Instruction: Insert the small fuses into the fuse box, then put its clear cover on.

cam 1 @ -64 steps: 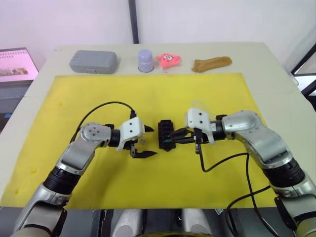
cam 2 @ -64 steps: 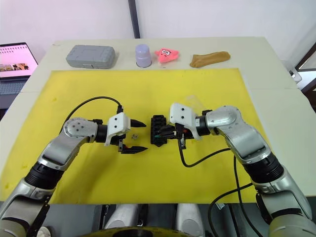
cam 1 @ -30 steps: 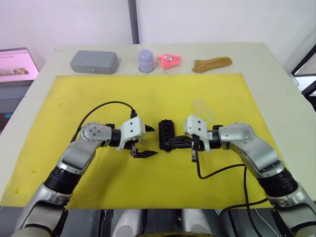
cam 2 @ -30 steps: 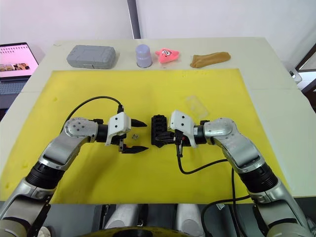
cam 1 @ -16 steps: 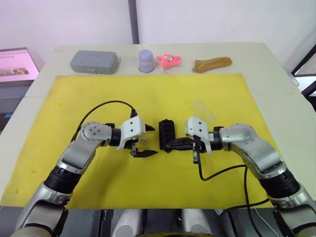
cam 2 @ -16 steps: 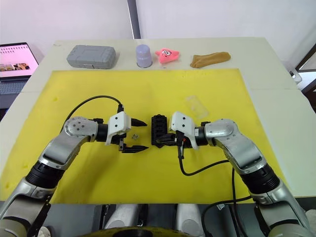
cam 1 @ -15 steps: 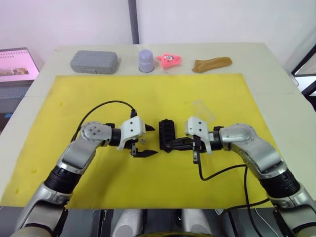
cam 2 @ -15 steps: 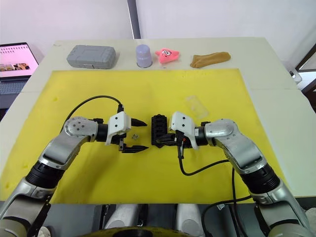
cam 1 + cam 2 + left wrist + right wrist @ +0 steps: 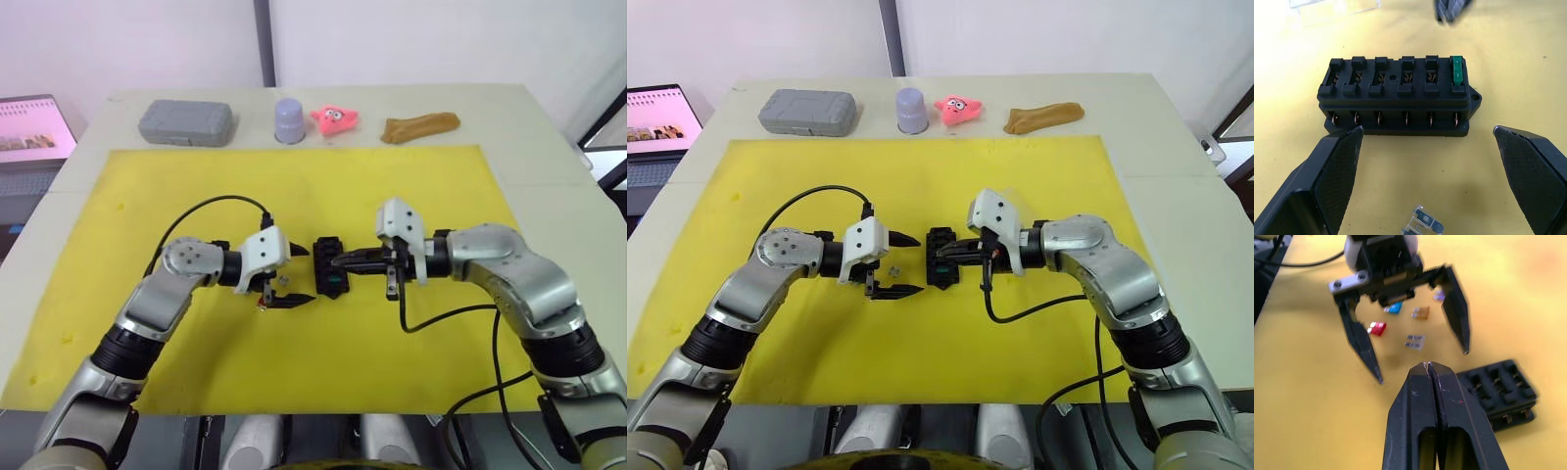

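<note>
Since the earlier frames the right gripper has lifted off the near end of the small black rectangular fuse box and now hovers over that end, fingers pressed together and holding nothing that can be seen. The left gripper has barely shifted; its fingers are spread wide, the box lying straight ahead between them, long axis across the gap from one fingertip to the other. One green blade fuse is seated in the end slot; the other five slots look empty. The loose fuses lie just short of the left fingertips, on the side away from the box: a grey one nearest, then red, amber, teal and purple. The left arm looks far nearer to these. The clear rectangular plastic cover rests on the yellow surface beyond the box from the left fingers.
</note>
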{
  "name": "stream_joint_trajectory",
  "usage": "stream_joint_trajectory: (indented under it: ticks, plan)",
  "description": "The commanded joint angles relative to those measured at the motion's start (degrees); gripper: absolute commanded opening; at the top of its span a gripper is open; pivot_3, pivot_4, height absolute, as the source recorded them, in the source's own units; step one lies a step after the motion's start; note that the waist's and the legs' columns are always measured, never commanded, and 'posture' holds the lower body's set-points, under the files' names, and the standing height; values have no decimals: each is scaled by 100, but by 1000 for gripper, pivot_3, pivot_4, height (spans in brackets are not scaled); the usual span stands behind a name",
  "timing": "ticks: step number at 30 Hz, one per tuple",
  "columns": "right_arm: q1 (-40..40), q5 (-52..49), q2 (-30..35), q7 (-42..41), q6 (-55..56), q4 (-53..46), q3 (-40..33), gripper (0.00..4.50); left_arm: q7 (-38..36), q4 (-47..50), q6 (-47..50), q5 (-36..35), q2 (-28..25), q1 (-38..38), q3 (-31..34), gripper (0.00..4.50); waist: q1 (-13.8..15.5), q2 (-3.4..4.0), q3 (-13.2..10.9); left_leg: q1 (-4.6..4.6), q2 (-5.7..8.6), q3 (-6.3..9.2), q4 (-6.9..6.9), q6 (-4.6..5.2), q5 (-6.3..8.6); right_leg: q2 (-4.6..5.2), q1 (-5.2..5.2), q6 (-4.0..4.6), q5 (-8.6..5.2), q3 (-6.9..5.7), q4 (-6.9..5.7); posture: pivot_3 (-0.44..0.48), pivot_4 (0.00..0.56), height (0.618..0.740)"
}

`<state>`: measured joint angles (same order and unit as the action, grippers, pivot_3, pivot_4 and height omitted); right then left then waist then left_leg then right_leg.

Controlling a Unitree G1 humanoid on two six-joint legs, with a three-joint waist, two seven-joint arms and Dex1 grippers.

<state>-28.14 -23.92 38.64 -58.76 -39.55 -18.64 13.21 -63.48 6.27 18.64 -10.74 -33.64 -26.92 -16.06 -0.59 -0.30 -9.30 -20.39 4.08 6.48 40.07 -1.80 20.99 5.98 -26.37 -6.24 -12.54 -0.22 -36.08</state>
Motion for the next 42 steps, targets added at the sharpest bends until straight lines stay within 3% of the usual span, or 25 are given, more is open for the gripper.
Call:
stream_joint_trajectory:
  ticks: [1, 7, 19, 24, 29, 33, 39, 42]
  plan:
    - [45, 106, -55, -6, 221, 32, 77, 15, 21, 70, -39, -58, -15, -80, 128, 4500, -1, 0, 0, 0, 0, 0, 0, 0, 0, 0, 0, 0, 0, 0, 0, 0, 150, 740]
    - [330, 617, -74, 2, 665, 428, 529, 15, 45, 126, -6, -56, -30, -67, 139, 4500, -3, 0, 1, 3, 0, 0, 0, 0, 0, -1, 2, 0, 0, 0, 0, 0, 150, 740]
    - [-197, -297, 198, 118, -272, -731, -536, 15, -44, 235, 270, -390, -227, -106, 560, 4500, 0, 0, 0, -1, -1, 1, 0, 0, 0, 0, -3, 0, 0, 0, 0, 0, 150, 740]
    - [-24, -338, 874, 46, -328, -1053, -1011, 15, -429, 169, 351, -635, -945, -101, 1057, 4500, 5, 0, 0, -2, -1, 1, -1, 0, 0, 0, -3, 0, 0, 0, 1, 0, 150, 740]
    - [719, -99, 1893, -270, 51, -960, -1634, 15, -972, -316, 442, -911, -1974, 139, 1767, 4500, 0, 0, -1, -2, 0, -2, -5, 1, 1, 0, -3, 0, 0, -1, 2, 0, 150, 740]
    - [1245, -81, 2376, -458, 286, -675, -2241, 1200, -1243, -1043, 121, -758, -2592, 392, 2114, 4500, -5, 1, -1, 2, -2, -8, -6, 2, 1, -4, -2, 0, 0, -1, 1, 0, 150, 740]
    - [2224, 97, 2786, -708, 615, -121, -3251, 4334, -1303, -2307, -530, -488, -3201, 657, 2469, 4500, 10, 1, -2, 0, -2, -13, -6, 7, 4, -4, -1, 0, 0, -1, 3, 0, 150, 740]
    - [2417, 143, 2812, -722, 724, -19, -3431, 4429, -1301, -2617, -737, -408, -3246, 642, 2488, 4500, 10, 1, -2, 4, -2, -16, -3, 8, 4, -2, 4, 0, 0, 0, 1, 0, 150, 740]
